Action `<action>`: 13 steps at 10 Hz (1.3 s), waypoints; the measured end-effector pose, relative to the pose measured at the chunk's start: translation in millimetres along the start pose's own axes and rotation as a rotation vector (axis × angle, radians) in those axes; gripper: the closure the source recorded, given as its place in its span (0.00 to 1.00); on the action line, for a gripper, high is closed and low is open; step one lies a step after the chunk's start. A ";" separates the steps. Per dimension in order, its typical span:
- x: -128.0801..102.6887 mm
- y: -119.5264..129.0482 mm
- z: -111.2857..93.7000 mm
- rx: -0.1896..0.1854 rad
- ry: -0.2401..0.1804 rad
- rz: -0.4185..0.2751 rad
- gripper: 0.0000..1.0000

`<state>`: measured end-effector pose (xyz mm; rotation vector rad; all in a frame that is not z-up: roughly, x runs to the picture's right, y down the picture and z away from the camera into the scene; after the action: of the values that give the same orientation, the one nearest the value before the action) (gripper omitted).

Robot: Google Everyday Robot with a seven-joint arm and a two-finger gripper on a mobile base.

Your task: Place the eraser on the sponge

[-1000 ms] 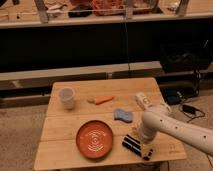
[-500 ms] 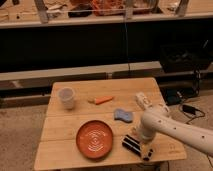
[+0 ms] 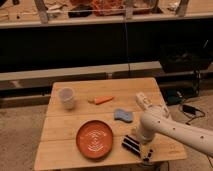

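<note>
The eraser (image 3: 131, 145), a black oblong block, lies on the wooden table (image 3: 75, 158) near its front edge, just right of the orange plate. The light-blue sponge (image 3: 123, 116) rests on the table a little behind it, with nothing on top. My gripper (image 3: 144, 151) hangs from the white arm (image 3: 160, 125) that reaches in from the right. It is down at the eraser's right end, at table height. The arm partly covers that end of the eraser.
An orange round plate (image 3: 95, 140) sits at front centre. A pale cup (image 3: 66, 97) stands at back left, with a carrot (image 3: 101, 100) to its right. A white oblong bottle-like object (image 3: 142, 101) lies at the right, behind the arm. A dark shelf runs behind the table.
</note>
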<state>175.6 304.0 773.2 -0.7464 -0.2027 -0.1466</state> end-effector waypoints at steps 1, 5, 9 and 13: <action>-0.6 0.1 0.5 0.000 0.000 0.000 0.20; -2.8 0.9 2.4 0.000 0.000 0.000 0.20; -5.7 2.2 4.1 0.002 -0.001 0.002 0.20; -8.8 2.0 3.5 0.006 0.003 0.002 0.20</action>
<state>167.0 308.4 772.3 -0.7404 -0.1991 -0.1457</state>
